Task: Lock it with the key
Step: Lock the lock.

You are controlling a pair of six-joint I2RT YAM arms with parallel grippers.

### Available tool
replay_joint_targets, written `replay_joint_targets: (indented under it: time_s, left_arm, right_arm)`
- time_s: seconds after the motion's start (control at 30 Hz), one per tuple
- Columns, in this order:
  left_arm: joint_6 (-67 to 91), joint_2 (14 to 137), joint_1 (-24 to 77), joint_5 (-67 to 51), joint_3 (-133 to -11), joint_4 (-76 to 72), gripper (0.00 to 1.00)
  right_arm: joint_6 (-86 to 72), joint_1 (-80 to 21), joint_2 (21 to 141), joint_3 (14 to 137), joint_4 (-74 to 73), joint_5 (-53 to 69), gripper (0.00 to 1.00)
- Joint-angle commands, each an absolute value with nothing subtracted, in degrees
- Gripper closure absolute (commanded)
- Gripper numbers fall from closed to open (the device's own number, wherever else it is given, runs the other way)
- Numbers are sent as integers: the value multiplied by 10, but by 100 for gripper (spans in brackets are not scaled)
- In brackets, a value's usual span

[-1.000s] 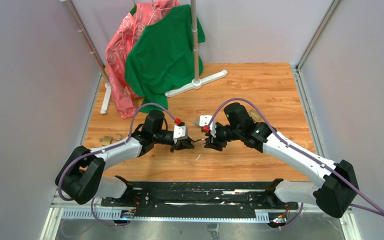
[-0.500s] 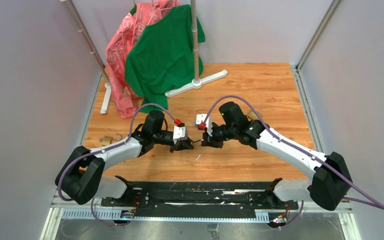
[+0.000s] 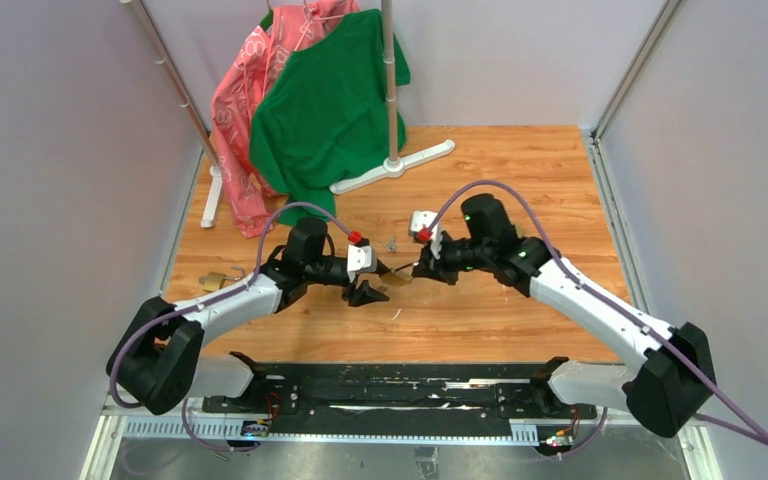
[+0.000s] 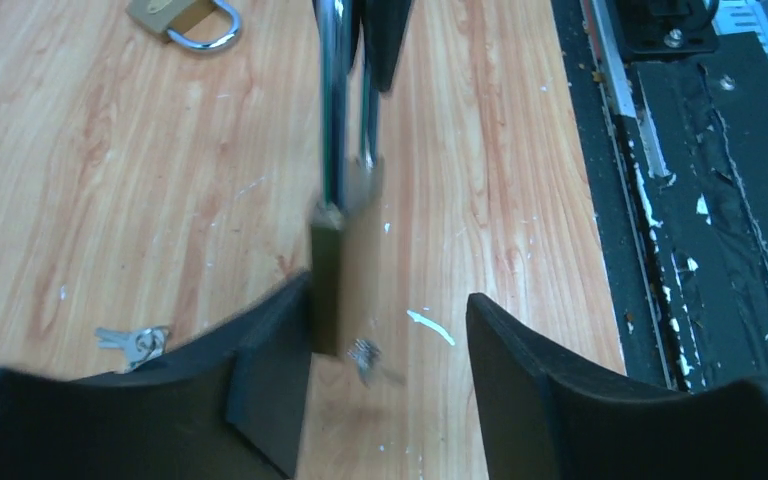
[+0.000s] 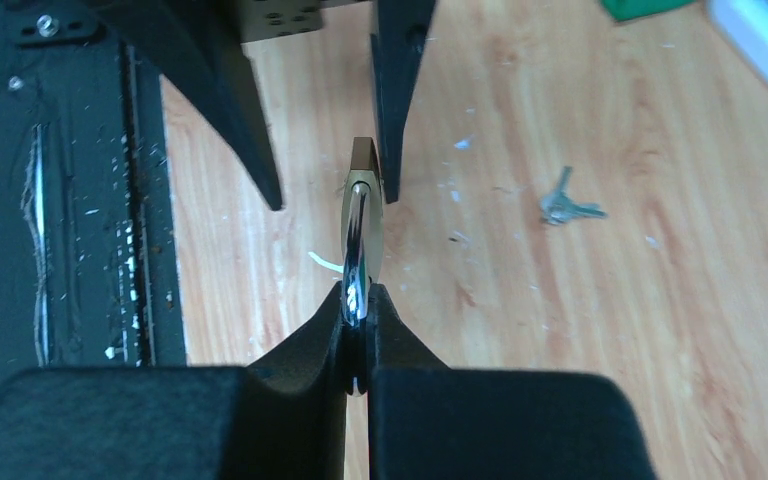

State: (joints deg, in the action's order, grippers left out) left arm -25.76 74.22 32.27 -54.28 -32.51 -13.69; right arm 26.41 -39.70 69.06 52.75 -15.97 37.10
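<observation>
Between the fingers [image 5: 310, 350] of my right gripper [image 5: 358, 300] sits the silver shackle of a brass padlock [image 5: 362, 160]. It is pinched tight, with the lock's body pointing toward 12 o'clock in the right wrist view. My left gripper [image 4: 388, 300] is released, its fingers [image 4: 270, 380] spread either side of that body. One finger is touching it or just beside it; I cannot tell which. The key [image 3: 390, 242] is in the held padlock's keyhole; spare keys lie loose on the table [image 3: 520, 180], near the padlock at its 12 o'clock in the top view, in neither gripper. A second padlock [image 3: 215, 282] lies at 9 o'clock, well apart, near the table's left edge. At 11 o'clock a green shirt [image 3: 325, 100] hangs beside a pink garment [image 3: 245, 110].
</observation>
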Motion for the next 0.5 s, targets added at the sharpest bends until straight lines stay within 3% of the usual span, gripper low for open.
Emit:
replay_joint_targets:
  time_s: [0.0,0.2,0.47]
  left_arm:
    - [-259,714,316,-505,-338,-141,38]
    - [-321,691,295,-552,-366,-30,42]
    - [-232,701,295,-570,-362,-100,56]
  right_arm:
    - [246,-350,633,549,-142,424,100]
    - [276,-339,618,581,-198,469,100]
    - [272,-339,607,582,-188,476,100]
